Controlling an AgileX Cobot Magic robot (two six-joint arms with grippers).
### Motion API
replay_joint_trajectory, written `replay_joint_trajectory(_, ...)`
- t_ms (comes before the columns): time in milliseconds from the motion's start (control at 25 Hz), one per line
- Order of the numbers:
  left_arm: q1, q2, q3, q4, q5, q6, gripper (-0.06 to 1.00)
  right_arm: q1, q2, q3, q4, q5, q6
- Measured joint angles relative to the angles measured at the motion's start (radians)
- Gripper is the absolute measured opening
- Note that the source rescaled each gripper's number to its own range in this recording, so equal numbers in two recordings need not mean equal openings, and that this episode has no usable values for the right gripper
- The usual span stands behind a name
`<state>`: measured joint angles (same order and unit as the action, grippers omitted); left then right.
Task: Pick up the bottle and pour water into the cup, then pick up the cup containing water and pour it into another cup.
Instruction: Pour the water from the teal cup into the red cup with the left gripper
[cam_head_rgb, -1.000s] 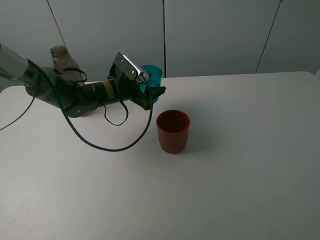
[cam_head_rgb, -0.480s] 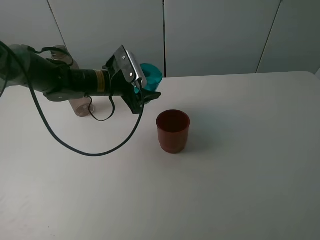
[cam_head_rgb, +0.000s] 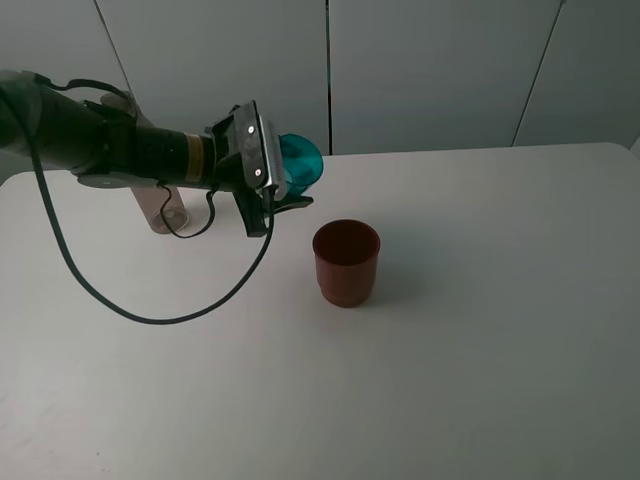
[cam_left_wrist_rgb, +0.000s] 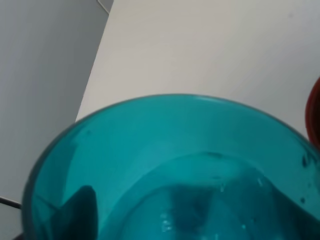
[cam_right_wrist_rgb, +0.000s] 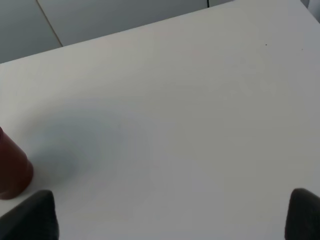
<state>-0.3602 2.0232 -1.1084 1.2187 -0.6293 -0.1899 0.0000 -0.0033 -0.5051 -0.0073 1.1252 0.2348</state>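
Lifted and tilted since a second ago, teal cup (cam_head_rgb: 302, 160) is clenched in left pincer (cam_head_rgb: 287, 190), near red cup (cam_head_rgb: 346, 262), not over it; water may be spilled on tabletop (cam_head_rgb: 480, 330) if tipped early.

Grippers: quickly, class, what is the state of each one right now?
Left gripper: shut on the teal cup.
Right gripper: open, holding nothing.
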Motion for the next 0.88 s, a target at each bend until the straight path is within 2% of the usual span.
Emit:
replay_joint_trajectory(320, -0.055, -0.026, 0.000, 0.071, 0.069, 0.035, 0.09, 0.000, 0.000, 0.000, 0.000, 0.000, 0.000)
replay_joint_trajectory(880, -0.115, -0.026, 0.000, 0.073, 0.158, 0.150, 0.09, 0.000, 0.000, 0.000, 0.000, 0.000, 0.000)
